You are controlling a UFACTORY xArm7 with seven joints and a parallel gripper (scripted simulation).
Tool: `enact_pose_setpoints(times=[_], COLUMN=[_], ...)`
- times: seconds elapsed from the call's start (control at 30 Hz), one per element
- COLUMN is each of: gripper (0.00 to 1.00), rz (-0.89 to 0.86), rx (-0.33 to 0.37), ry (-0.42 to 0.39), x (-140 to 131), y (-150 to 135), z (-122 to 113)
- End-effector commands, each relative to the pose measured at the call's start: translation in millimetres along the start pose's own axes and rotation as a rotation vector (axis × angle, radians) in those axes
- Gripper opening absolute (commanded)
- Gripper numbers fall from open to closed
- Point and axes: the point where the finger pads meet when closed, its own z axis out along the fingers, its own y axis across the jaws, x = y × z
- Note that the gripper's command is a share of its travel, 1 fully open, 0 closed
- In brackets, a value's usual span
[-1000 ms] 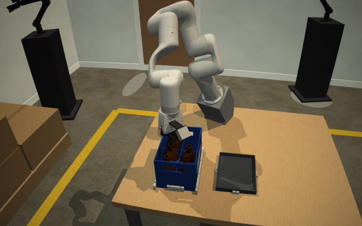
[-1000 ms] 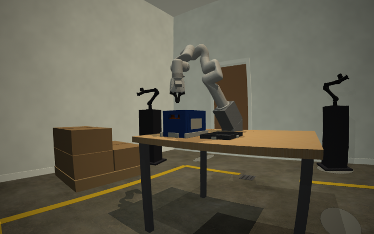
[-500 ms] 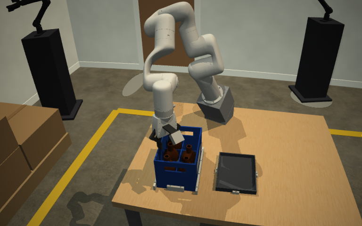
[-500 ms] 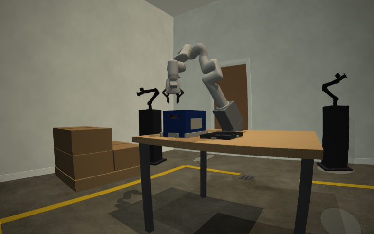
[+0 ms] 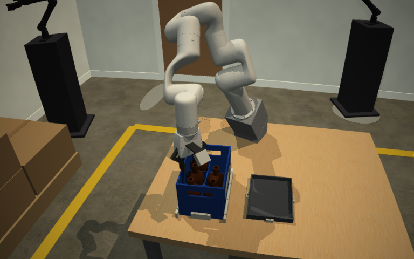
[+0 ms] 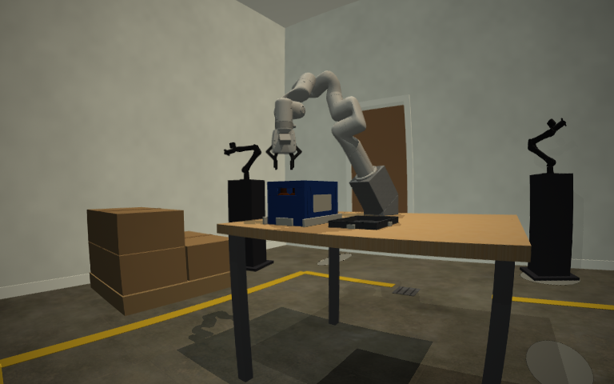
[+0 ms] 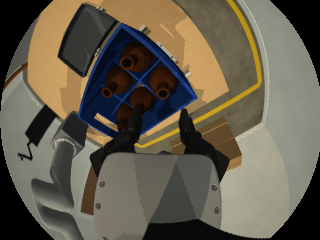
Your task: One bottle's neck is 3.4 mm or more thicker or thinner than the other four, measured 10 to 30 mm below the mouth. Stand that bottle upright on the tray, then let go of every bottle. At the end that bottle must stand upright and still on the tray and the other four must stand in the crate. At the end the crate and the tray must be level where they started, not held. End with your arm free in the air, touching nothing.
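On the bench [image 5: 320, 183], a blue crate [image 5: 201, 204] was seen beside a dark tray [image 5: 270, 217] — apart, not touching. Brown bottles [image 5: 214, 177] were held upright in the crate's compartments. Above the crate's far left corner, the gripper [image 6: 284, 163] was poised open — nothing was gripped.

A wooden table [image 5: 329, 183] carries three things. The blue crate [image 5: 201, 204] of brown bottles stands near the front left edge, the dark tray [image 5: 270, 217] lies just beside it toward the middle, and the arm's grey base [image 5: 259, 128] sits at the back edge.
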Motion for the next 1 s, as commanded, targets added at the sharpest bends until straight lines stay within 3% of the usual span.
enact_pose_setpoints(times=[0.0,0.97], gripper=[0.65,0.65], rz=[0.0,0.001], rx=[-0.003,0.001], ry=[0.002,0.004], x=[0.7,0.8], y=[1.2,1.4], z=[-1.1,5.5])
